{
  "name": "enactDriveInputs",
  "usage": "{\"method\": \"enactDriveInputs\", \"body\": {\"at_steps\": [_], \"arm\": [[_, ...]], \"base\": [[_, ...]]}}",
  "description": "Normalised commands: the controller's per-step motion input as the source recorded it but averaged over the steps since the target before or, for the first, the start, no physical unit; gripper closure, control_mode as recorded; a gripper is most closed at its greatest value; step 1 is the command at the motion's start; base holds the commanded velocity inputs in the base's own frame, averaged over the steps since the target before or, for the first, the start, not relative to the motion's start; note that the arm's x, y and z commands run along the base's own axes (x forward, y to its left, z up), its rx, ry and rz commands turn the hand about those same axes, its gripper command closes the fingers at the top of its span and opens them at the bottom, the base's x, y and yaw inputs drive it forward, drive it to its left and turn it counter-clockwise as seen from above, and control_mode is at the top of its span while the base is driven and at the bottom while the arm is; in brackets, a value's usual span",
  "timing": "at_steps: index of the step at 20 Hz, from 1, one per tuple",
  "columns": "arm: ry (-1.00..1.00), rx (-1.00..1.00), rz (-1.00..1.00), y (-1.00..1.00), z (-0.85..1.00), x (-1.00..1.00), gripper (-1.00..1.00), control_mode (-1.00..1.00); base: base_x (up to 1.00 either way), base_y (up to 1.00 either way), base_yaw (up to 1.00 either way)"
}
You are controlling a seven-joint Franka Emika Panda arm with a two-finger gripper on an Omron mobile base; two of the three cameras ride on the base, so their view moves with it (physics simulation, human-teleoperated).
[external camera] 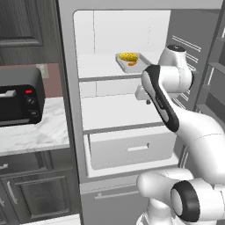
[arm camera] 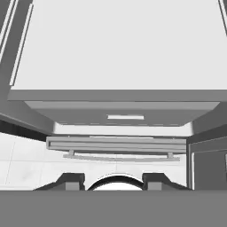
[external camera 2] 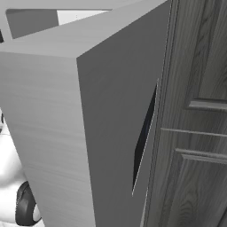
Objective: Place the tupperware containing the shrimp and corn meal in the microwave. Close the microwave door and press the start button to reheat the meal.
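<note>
The tupperware (external camera: 130, 59) with the shrimp and corn meal (external camera: 128, 57) sits at the right end of the open fridge's upper shelf (external camera: 99, 66) — likely light, stiff and slippery, best pinched by its raised rim — while the gripper (arm camera: 113, 181) points down in front of the shelves, its fingers spread apart and empty.

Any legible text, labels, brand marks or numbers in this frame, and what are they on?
None can be read.
The toaster oven has a red button and dark knobs, with no legible markings beside them.
The tupperware, the fridge shelves and the drawer are plain, without labels.
The grey fridge door and the dark cabinet panels carry no writing.
</note>
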Motion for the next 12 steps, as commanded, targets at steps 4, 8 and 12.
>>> {"method": "enactDriveInputs", "body": {"at_steps": [4, 8, 12], "arm": [[-0.22, 0.0, 0.0, 0.0, 0.0, -0.1, -1.0, -1.0], [-0.44, 0.0, 0.0, 0.06, 0.33, -0.07, -1.0, -1.0], [-0.39, 0.02, -0.07, 0.13, 0.62, 0.0, -1.0, -1.0]], "base": [[0.0, 0.0, 0.0], [0.0, 0.0, 0.0], [0.0, 0.0, 0.0]]}}
